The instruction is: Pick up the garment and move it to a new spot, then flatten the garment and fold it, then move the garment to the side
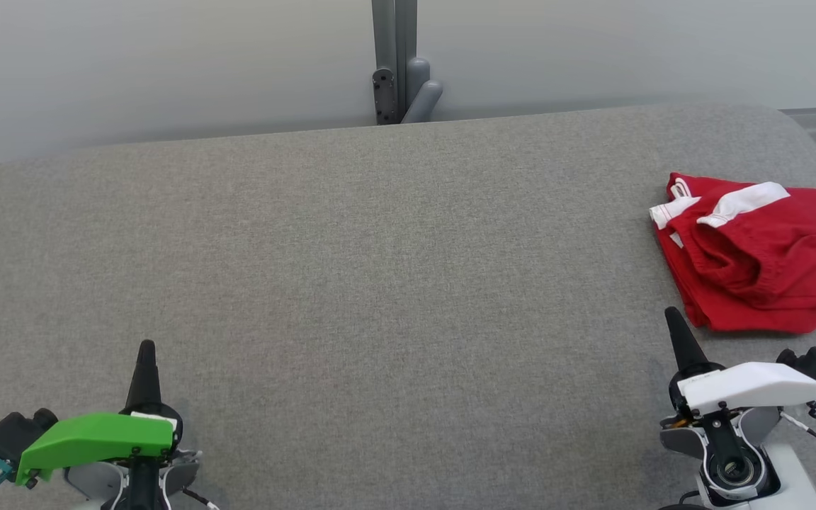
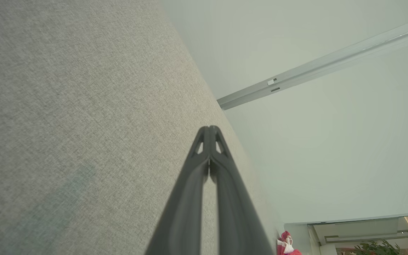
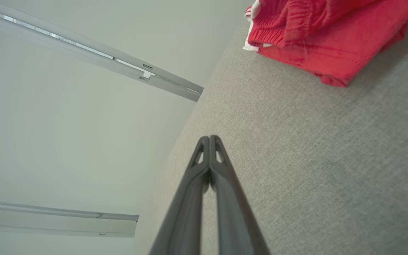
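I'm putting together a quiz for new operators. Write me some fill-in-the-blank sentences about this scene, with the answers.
1. The garment is mostly ____ with white trim.
2. It lies on a ____ fabric-covered table.
3. The left hand and the right hand are both ____, holding nothing.
4. The garment lies nearer the ____ of the two.

Missing words: red; grey; shut; right.

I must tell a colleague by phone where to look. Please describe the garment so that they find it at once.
A wide grey cloth-covered table spans the head view. Near its right edge, just beyond the right gripper, lies the garment. Its bright red cloth with white bands sets it apart from the plain grey around it.
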You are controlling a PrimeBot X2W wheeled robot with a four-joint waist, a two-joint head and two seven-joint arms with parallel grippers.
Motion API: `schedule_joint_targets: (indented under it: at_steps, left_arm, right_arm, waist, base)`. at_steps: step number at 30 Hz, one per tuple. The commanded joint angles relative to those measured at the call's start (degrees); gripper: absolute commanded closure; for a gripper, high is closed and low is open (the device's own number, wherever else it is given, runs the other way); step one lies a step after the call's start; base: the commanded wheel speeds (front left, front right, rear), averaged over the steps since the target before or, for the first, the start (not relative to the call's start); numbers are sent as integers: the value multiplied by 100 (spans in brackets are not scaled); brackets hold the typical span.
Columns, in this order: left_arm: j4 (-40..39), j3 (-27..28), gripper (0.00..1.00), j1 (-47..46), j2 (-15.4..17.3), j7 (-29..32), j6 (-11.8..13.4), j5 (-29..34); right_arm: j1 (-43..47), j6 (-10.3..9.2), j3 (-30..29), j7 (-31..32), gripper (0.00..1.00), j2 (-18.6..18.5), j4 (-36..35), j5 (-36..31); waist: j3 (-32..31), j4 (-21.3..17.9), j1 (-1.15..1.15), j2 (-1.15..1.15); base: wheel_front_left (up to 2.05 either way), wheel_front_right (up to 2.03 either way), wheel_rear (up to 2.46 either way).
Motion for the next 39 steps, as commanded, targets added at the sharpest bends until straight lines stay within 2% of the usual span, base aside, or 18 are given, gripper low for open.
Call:
schedule_joint_targets:
  at_steps: [1, 39]
  left_arm:
    - [-90, 42, 100, -148, 37, 43, -36, -172]
    - [-252, 200, 100, -358, 48, 513, -67, -1965]
  right_arm:
    - [-121, -2, -41, 38, 100, -34, -77, 167]
    - [-203, -2, -297, 521, 100, -55, -162, 2053]
  waist:
    - [0, 3, 0, 0]
    - [10, 82, 0, 0]
  base:
    - [0, 0, 0]
    - [0, 0, 0]
